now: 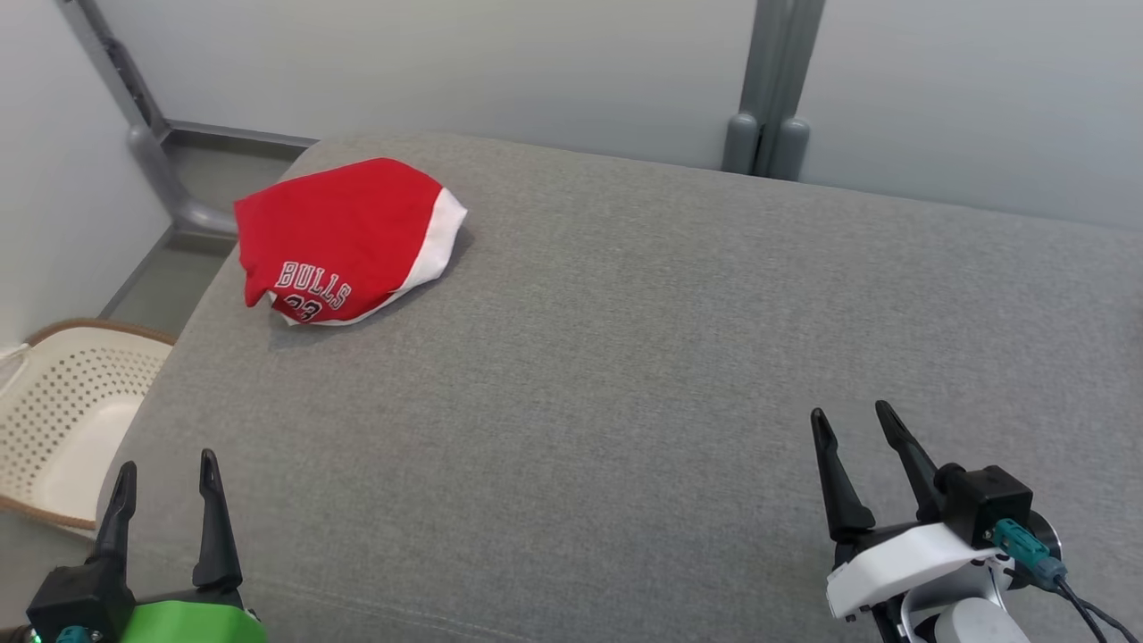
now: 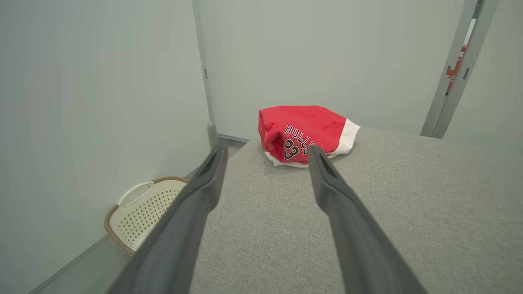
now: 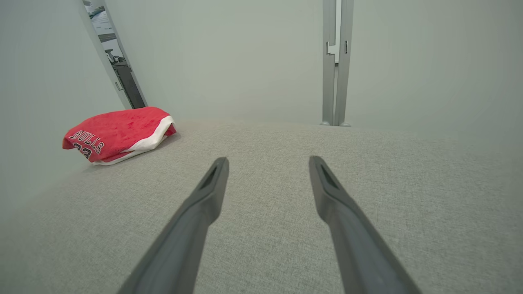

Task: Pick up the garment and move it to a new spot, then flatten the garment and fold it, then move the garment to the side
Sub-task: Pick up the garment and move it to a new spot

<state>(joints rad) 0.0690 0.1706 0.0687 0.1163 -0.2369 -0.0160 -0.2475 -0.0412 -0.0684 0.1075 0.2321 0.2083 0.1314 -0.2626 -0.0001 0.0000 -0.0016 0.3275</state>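
Red garment point(image 1: 339, 237) says BULLS 23, white hem, crumpled on the counter point(image 1: 625, 375). Left fingers point(image 1: 212, 527) and right fingers point(image 1: 837, 487) are well clear of it, spread open.

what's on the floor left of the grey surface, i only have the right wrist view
observer: a cream perforated basket stands on the floor, just off the left edge of the grey surface.
operator: where's the left end effector
observer: the left end effector is at the near left corner of the surface. Its fingers are apart with nothing between them, and they point toward the red garment.
operator: what's the number under bulls, it's cut off for me
observer: in the left wrist view the number reads 23.
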